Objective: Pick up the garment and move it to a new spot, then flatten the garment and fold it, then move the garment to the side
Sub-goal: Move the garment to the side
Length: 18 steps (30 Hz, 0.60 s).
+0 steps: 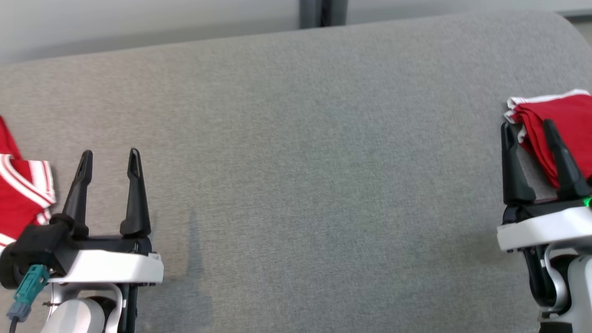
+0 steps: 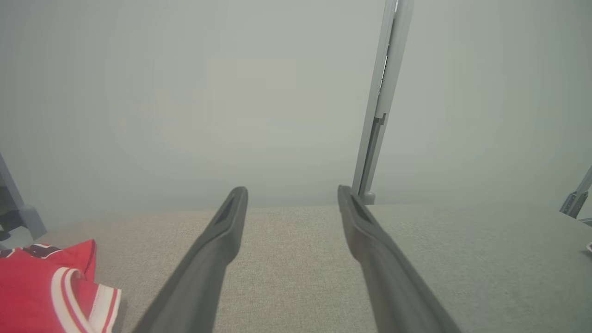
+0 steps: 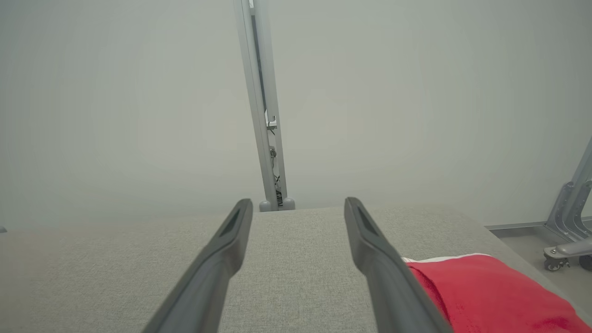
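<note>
Garment (image 1: 18, 199) lies left; folded red one (image 1: 564, 120) right, grey surface (image 1: 296, 162) between.

The jersey (image 1: 21, 199) is red with white stripes, the folded garment (image 1: 562, 122) red edged white, the surface (image 1: 300, 162) grey.

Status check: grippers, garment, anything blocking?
Open and empty: left gripper, right gripper. Rumpled red jersey far left; folded red garment beside right gripper. Nothing blocking on grey cushion between them.
</note>
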Tool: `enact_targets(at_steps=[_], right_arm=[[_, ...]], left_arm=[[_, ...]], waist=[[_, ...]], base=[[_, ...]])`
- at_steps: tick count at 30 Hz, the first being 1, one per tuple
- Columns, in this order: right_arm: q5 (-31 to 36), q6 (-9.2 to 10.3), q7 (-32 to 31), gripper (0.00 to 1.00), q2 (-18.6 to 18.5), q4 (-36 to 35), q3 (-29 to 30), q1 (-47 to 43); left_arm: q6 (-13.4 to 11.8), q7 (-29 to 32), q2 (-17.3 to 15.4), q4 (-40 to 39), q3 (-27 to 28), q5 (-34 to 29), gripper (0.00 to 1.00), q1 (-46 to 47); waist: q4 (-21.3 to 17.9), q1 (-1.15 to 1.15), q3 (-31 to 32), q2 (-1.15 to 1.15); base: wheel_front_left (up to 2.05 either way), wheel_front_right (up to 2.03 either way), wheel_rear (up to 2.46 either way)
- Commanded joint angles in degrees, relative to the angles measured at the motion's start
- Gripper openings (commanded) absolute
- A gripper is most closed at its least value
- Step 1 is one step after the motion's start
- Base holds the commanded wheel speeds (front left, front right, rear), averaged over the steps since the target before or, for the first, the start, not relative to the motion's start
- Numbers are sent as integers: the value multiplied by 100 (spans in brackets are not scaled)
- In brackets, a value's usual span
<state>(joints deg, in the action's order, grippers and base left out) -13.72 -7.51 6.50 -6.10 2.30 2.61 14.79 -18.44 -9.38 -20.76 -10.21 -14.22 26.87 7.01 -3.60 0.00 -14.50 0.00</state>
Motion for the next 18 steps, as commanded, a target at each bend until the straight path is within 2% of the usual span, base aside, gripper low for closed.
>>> enact_targets(at_steps=[1, 8, 18], right_arm=[[46, 4, -97, 100, 5, -104, -31, -163], [110, 4, -326, 100, 64, -310, -84, -670], [172, 4, -623, 100, 68, -563, 4, -1297]], left_arm=[[38, -36, -37, 86, 26, 49, 100, -106], [218, -66, -94, 348, -87, 141, 100, -380], [161, 98, -176, 436, -172, 198, 100, -789]], waist=[[220, 0, 269, 0], [305, 0, 650, 0], [295, 0, 1100, 0]], base=[[0, 0, 0], [0, 0, 0], [0, 0, 0]])
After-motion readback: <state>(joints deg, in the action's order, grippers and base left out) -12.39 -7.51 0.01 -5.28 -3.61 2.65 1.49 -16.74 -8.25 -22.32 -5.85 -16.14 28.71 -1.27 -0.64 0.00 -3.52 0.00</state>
